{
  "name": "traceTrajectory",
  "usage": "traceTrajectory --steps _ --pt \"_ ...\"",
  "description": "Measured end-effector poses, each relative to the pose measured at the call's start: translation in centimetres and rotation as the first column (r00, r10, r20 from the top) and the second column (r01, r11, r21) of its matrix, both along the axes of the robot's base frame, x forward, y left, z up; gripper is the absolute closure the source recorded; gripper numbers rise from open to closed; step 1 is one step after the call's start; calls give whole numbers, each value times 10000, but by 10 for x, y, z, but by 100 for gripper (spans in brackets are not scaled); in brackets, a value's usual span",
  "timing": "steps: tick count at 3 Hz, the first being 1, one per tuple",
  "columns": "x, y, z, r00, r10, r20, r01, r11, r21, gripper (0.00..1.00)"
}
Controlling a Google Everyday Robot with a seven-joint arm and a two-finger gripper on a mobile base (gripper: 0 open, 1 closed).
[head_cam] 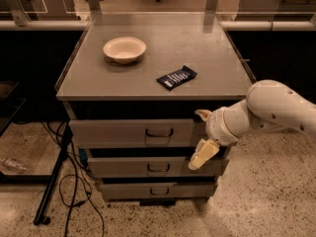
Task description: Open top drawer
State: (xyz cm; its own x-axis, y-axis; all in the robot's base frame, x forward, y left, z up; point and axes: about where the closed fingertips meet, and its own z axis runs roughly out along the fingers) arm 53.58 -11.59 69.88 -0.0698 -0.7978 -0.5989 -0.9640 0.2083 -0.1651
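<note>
The top drawer (118, 131) is the uppermost grey drawer of three under the table top, with a small dark loop handle (159, 132) at its centre. Its front sits about in line with the two drawers below. My gripper (201, 135) is in front of the drawer's right end, to the right of the handle and apart from it. It is open and empty, with one finger (203, 114) high and the other finger (203, 153) hanging down over the middle drawer (128, 167).
A cream bowl (124, 49) and a dark snack bar (177, 77) lie on the grey table top (207, 53). The bottom drawer (128, 190) is lowest. A black stand leg (52, 181) and cables (74, 191) lie on the floor at left.
</note>
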Motion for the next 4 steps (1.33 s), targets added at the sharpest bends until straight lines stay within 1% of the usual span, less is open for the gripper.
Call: traceTrajectory --steps 1,2,3,4 --pt "16 -4 -21 9996 -210 181 210 9998 5 0" --pt "50 -7 -33 9966 -342 745 348 9994 -75 0" --pt "52 -7 -33 9963 -366 773 371 9993 -57 19" --pt "52 -7 -33 9963 -365 773 370 9993 -57 42"
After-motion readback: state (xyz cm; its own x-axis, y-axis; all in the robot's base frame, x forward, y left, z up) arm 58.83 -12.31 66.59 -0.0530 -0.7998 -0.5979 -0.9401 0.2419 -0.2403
